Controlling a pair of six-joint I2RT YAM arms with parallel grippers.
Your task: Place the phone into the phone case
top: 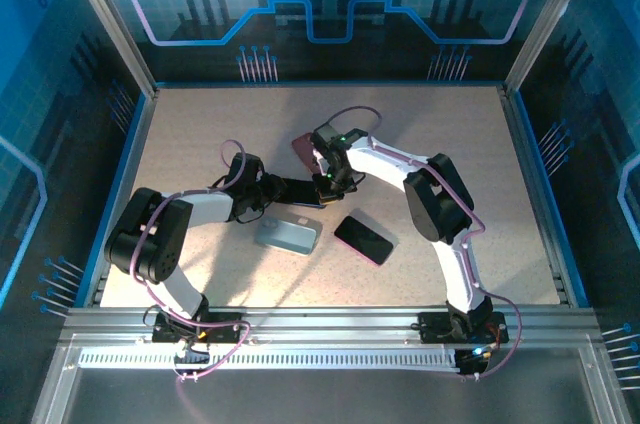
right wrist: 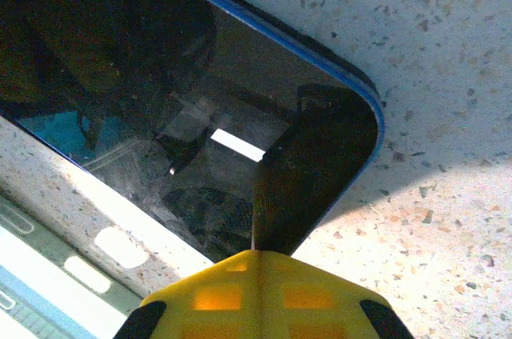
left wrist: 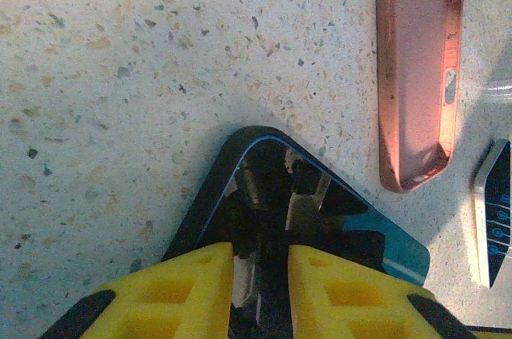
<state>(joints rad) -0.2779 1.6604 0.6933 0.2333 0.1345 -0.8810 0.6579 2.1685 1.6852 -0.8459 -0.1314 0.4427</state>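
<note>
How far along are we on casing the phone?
Done: the left end effector has reached the blue-edged black glass phone. In hand: the shut right end effector sits at its corner. Remaining: the pink rubbery case lies empty beside it; phone not yet inserted.

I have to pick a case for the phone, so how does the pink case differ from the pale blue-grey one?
Colour: the pink case is salmon, the pale blue-grey case a muted blue-grey. Place: the pink case lies farther from the arm bases; the pale blue-grey case lies nearer, beside a black phone. Both lie flat on the table.
</note>
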